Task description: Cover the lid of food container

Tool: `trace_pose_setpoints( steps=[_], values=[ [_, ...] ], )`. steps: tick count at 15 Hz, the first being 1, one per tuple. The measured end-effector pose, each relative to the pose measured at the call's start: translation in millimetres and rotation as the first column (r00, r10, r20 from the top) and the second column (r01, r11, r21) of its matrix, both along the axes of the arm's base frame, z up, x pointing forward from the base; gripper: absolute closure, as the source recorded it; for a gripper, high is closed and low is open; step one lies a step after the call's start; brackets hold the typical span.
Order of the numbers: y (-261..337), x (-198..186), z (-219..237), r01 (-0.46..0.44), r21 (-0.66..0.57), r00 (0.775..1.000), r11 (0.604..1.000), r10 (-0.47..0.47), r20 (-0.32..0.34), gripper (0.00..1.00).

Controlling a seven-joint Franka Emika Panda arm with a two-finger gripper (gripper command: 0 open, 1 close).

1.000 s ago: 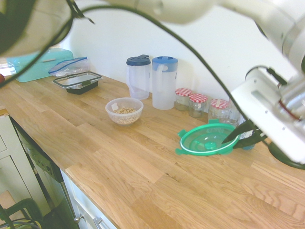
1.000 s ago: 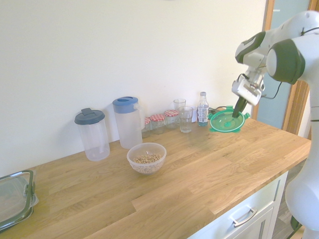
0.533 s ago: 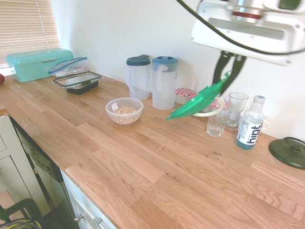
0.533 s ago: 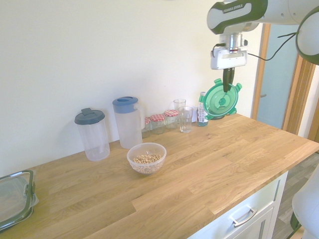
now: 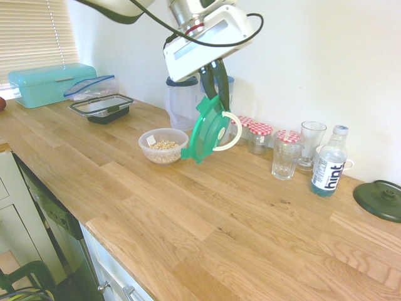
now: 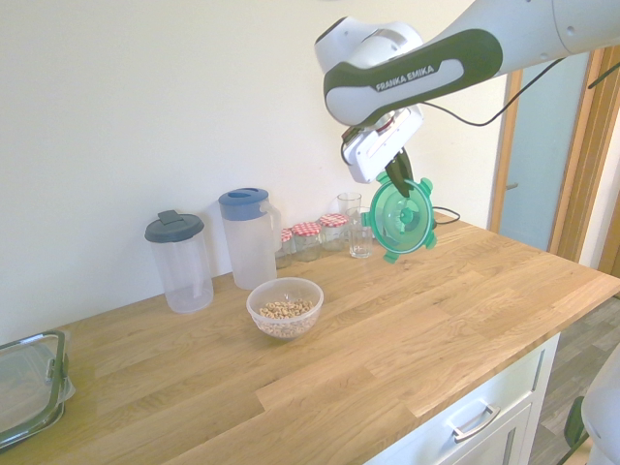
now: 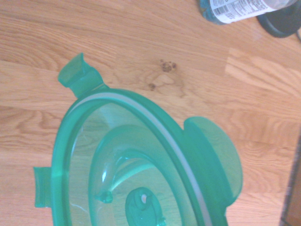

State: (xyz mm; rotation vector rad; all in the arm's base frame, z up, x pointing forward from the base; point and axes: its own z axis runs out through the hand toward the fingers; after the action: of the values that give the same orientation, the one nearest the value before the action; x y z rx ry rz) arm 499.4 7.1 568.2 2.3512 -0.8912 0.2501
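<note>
The lid (image 5: 207,128) is up off the bench (image 5: 207,219), clenched at its upper rim by the fingers (image 5: 215,81) of the gripper (image 6: 396,180), and it hangs on edge, steeply tilted, in the air. The bowl (image 5: 163,145) sits open on the bench with the crumbly food showing, in front of the two jugs (image 5: 183,100). In the first exterior view the lid's lowest tab hangs just beside the bowl's rim, on the side towards the jars (image 5: 259,137), and below it; the two meet in that view. So the pickup and most of the carry look done. Left to do: bring the lid over the bowl, level it, set it down and press it on.

Half a second ago the lid was held over by the glasses (image 5: 286,160) and the bottle (image 5: 329,168), flatter in tilt and well apart from the bowl. Since then it has travelled past the jars towards the bowl and swung up nearly on edge. The bowl has not shifted.
</note>
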Motion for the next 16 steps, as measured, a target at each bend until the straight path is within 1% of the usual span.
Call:
trace_pose_setpoints(
  steps=[2, 4, 6, 8, 9, 11, 13, 14, 16],
  values=[
    [36.2, -2.0, -6.4, 0.0, -0.126, 1.0, 0.992, 0.003, 0.023, 1.0],
    [74.9, -6.4, -16.6, 0.006, -0.252, 0.999, 0.968, 0.004, 0.042, 1.0],
    [111.6, -8.7, -33.0, 0.012, -0.376, 0.998, 0.927, 0.009, 0.054, 1.0],
    [143.7, -5.1, -49.2, 0.029, -0.499, 0.998, 0.866, 0.003, 0.063, 1.0],
    [159.2, -1.5, -56.7, 0.039, -0.539, 0.998, 0.841, -0.006, 0.064, 1.0],
    [192.0, 9.0, -70.7, 0.06, -0.566, 0.997, 0.822, -0.023, 0.073, 1.0],
    [218.5, 22.2, -81.5, 0.075, -0.566, 0.996, 0.821, -0.033, 0.085, 1.0],
    [228.2, 29.8, -85.3, 0.092, -0.57, 0.994, 0.817, -0.04, 0.102, 1.0],
    [240.4, 43.1, -91.5, 0.136, -0.592, 0.988, 0.795, -0.064, 0.142, 1.0]
  ],
)
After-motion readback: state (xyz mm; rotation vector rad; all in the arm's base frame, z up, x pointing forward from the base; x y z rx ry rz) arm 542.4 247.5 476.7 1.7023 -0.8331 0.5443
